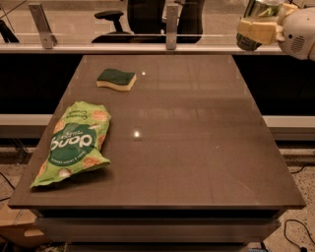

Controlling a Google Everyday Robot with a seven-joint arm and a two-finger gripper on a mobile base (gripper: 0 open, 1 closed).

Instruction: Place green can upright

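Lower left of the frame: green snack bag (74, 142), flat on the brown table (197, 162), near the front left corner. Farther back, upper left: yellow sponge (116, 79), green side up, well apart from the bag. Upper right corner, past the table's far right edge: gripper (256, 30), pale fingers (253, 27) closed round the green can (261, 10). Holds it in the air, clear of the tabletop, tilted rather than upright. Beyond, behind the rail: office chair (147, 15).
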